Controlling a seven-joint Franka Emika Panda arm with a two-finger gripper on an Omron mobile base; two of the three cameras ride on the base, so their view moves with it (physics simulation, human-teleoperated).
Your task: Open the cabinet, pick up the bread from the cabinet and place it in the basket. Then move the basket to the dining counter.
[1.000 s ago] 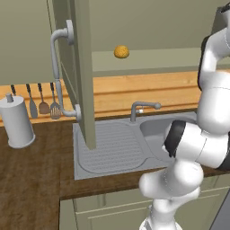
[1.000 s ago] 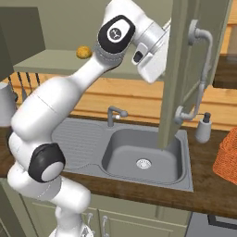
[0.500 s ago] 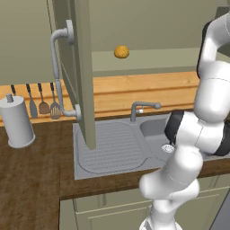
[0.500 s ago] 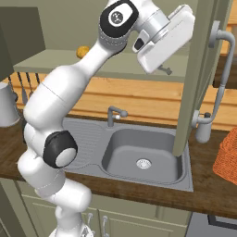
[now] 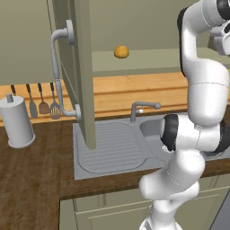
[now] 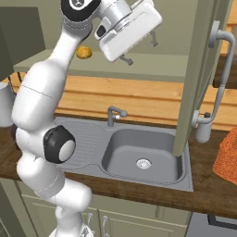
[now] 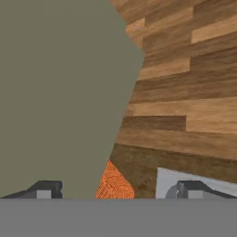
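A: Status?
B: Olive-grey wall cabinet (image 5: 83, 67) has both doors swung open. Small round golden-brown bun (image 5: 121, 52) sits on its shelf, untouched.
A: Gripper?
B: Two-finger gripper (image 6: 139, 48) is up by the shelf, right of the bun, jaws spread, holding nothing.
A: Basket?
B: Orange woven mesh basket (image 6: 227, 159) rests on the dark wood counter (image 6: 203, 185) right of the grey sink (image 6: 139, 157). Pick, place and basket move all remain.
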